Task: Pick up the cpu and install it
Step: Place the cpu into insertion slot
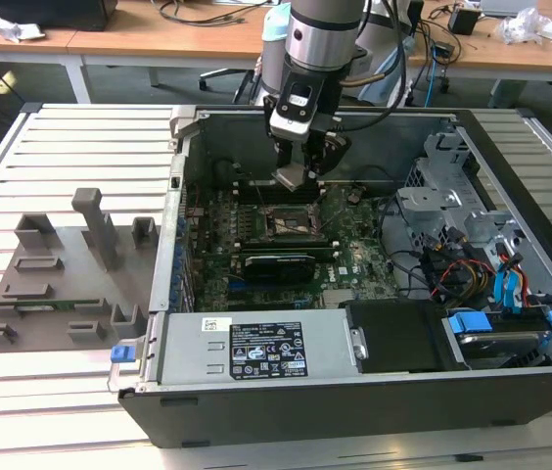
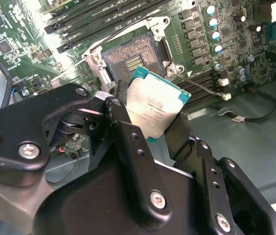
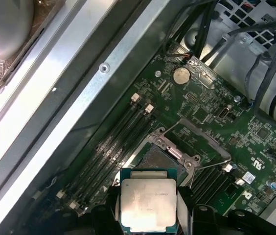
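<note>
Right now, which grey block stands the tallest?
The narrow grey post among the holder blocks, on the exterior view's left; the others are all low.

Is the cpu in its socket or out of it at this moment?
Out. The gripper is shut on the cpu, holding it above the motherboard; the socket beneath shows bare contacts.

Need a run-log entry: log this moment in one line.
pincer: shut on cpu | cpu: held clear of open socket | seated: no

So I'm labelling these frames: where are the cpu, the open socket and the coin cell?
cpu (image 2: 155,110), second wrist view, middle of its silver lid.
socket (image 2: 128,58), second wrist view, its exposed contact field.
coin cell (image 3: 181,75), first wrist view, centre of its face.
</note>
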{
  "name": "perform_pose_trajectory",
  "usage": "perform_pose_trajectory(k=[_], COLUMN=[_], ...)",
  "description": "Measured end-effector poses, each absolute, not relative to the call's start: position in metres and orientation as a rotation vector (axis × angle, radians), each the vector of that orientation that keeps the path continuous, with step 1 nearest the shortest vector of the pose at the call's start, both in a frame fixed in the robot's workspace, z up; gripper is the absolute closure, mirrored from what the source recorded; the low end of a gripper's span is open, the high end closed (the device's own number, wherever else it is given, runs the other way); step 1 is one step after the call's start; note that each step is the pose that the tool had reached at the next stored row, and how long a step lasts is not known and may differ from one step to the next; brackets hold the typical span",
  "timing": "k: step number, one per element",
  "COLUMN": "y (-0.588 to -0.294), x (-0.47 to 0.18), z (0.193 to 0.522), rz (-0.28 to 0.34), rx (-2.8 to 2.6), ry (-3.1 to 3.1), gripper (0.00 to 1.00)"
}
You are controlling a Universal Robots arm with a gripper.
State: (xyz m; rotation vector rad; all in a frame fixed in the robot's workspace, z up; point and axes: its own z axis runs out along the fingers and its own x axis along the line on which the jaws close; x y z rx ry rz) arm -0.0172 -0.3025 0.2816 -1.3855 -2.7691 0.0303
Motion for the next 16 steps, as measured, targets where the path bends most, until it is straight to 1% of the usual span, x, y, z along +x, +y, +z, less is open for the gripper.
perform_pose_trajectory(k=[16], y=[-0.3025], x=[-0.0172], z=[0.2814], rz=[0.026], rx=[-1.567], ry=[-2.670], gripper=[0.45])
